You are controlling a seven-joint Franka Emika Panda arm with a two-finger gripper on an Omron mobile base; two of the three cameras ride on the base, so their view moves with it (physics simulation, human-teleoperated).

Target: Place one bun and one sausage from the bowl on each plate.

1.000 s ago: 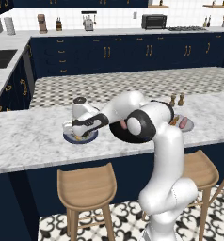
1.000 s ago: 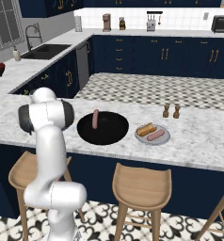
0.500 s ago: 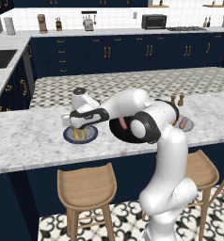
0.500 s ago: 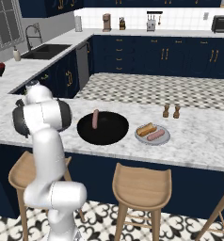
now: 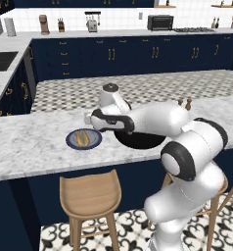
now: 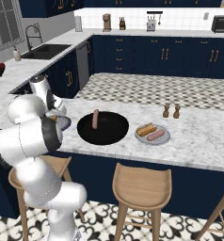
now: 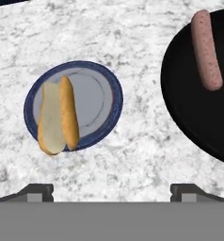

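Gripper [image 7: 112, 190] open, one bun [image 7: 58, 116], one sausage [image 7: 206, 50]

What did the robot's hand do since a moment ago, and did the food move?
The gripper lifted up off the navy-rimmed plate and opened wider, leaving the bun lying there, let go. The arm's elbow swung right. The sausage in the black bowl and the bun and sausage on the pale grey plate stayed put.

Navy-rimmed blue-grey plate [image 7: 100, 101] with a golden-tan bun [image 7: 57, 116]; black bowl [image 7: 198, 113] holding a speckled pink sausage [image 7: 206, 49]; white-and-grey marbled desk [image 7: 132, 155].
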